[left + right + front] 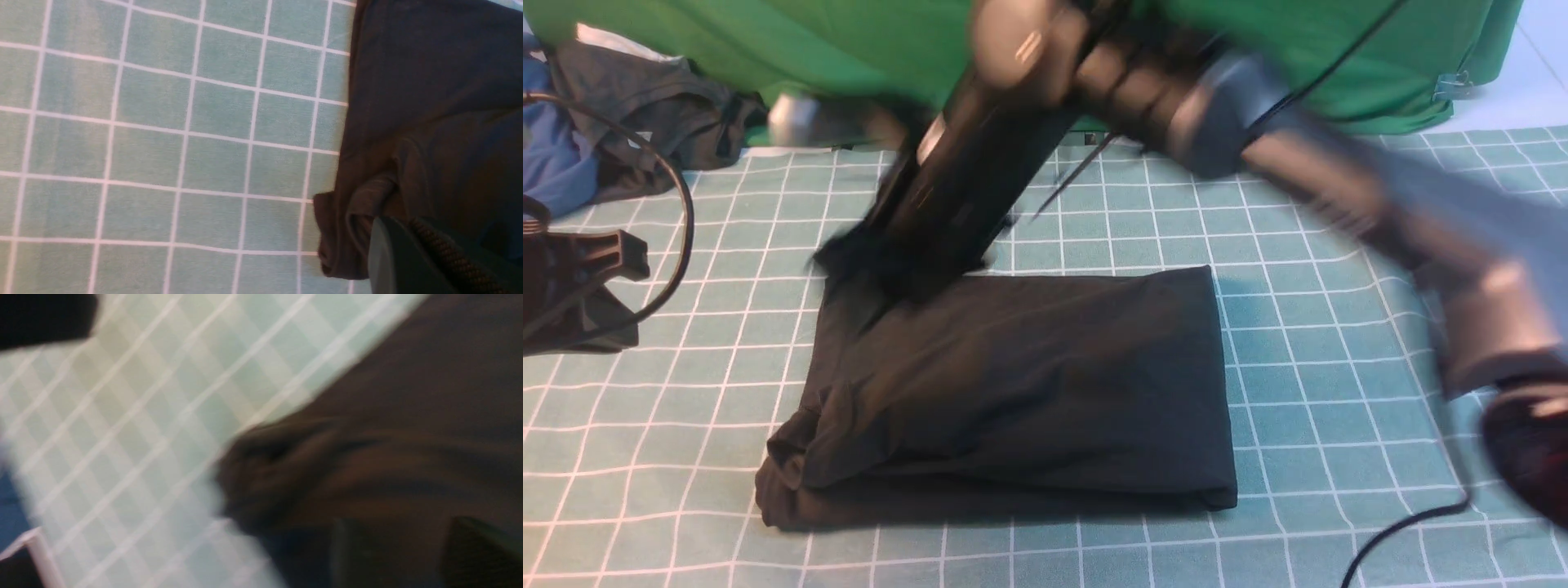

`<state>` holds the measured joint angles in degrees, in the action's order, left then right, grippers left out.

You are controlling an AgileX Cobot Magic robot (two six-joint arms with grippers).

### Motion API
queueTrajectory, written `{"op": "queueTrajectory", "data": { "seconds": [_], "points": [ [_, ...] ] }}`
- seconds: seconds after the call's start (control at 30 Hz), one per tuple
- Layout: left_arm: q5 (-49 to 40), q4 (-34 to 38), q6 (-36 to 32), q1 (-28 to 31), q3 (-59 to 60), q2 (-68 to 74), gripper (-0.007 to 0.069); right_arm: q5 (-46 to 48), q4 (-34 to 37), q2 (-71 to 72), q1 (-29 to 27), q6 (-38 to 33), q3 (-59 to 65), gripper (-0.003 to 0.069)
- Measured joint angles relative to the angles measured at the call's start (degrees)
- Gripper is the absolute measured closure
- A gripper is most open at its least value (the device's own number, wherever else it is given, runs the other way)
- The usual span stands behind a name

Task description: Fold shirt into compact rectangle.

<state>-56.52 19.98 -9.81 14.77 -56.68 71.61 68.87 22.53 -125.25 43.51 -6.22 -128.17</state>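
Right hand [892, 273], jaws apart, blurs at shirt [1029, 384] corner, arm [1258, 139] masking green cloth [849, 41]; left hand [613, 257] closed.

Work surface: teal mat [1339, 327] with a white grid, covering the whole table in the front view. It's not perfectly flat, the grid lines run wavy in places. Both wrist views show the same grid, but the right one is too blurred for detail.

Far side: big green cloth [849, 49] draped across the full width, with its bottom edge meeting the mat. There's a metal clip [1454, 84] at its right end.

Far left corner: a crumpled dark grey garment [645, 106] lies partly over a blue garment [556, 155], with a white patch [613, 41] just behind them.

Top right, past the cloth, is a pale surface [1539, 73]. Can't tell if it's floor or wall.

Light: even and diffuse, only soft shadows on the mat.
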Motion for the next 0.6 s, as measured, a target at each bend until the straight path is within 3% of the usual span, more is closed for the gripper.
{"op": "queueTrajectory", "data": {
  "seconds": [0.07, 0.13, 0.37, 0.5, 0.6],
  "points": [
    [-0.21, 2.14, -1.37, 0.00, 0.00, 0.00, 0.0617, 0.08, -6.19, 4.66, -2.51, 0.21, 0.68, 0.0564],
    [-0.21, 4.29, -2.69, 0.00, 0.00, 0.00, 0.0617, 0.02, -9.54, 9.38, -4.76, 0.21, 3.36, 0.0610],
    [0.06, 8.53, -5.85, -2.81, 1.45, 2.02, 0.0617, 0.37, -11.89, 24.98, -11.22, -1.32, 25.04, 0.0634],
    [4.92, 7.01, -3.33, -11.20, 1.56, 8.63, 0.0615, -0.50, -12.03, 33.27, -13.94, -3.01, 42.90, 0.0634],
    [8.51, 5.03, -0.26, -15.24, 1.56, 12.45, 0.0603, -2.82, -12.04, 35.91, -14.32, -3.16, 48.40, 0.0634]
  ]
}}
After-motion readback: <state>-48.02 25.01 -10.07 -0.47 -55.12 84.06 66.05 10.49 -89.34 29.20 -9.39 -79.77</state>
